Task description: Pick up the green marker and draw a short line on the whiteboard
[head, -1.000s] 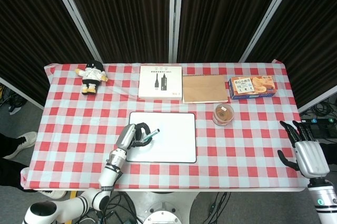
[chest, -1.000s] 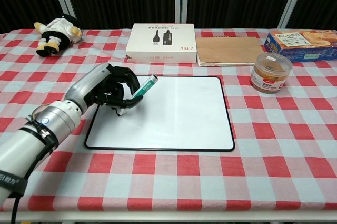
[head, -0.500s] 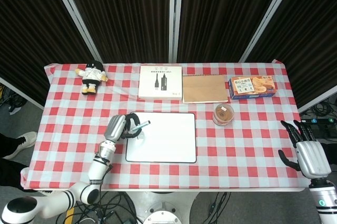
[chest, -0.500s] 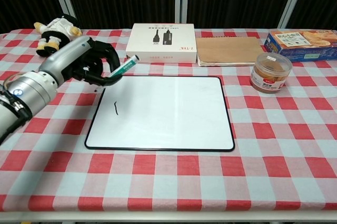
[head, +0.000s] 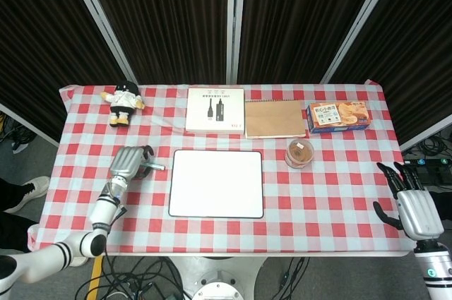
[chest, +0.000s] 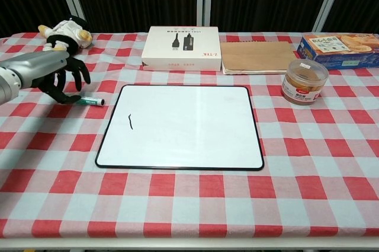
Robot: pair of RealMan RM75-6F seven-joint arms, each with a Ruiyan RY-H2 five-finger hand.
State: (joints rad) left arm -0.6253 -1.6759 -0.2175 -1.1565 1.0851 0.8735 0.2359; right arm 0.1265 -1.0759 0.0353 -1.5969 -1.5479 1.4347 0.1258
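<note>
Left of the white black-framed whiteboard [chest: 183,126], my left hand [chest: 62,80] has the slim green marker [chest: 90,101] under loosely curled fingers — light, slippery plastic, so I'd pinch mid-barrel.

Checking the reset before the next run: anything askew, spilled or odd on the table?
Nothing spilled or damaged. The green marker lies flat on the cloth left of the whiteboard, under the left hand. The board bears a short dark stroke near its left edge. The right hand hangs off the table's right edge.
</note>
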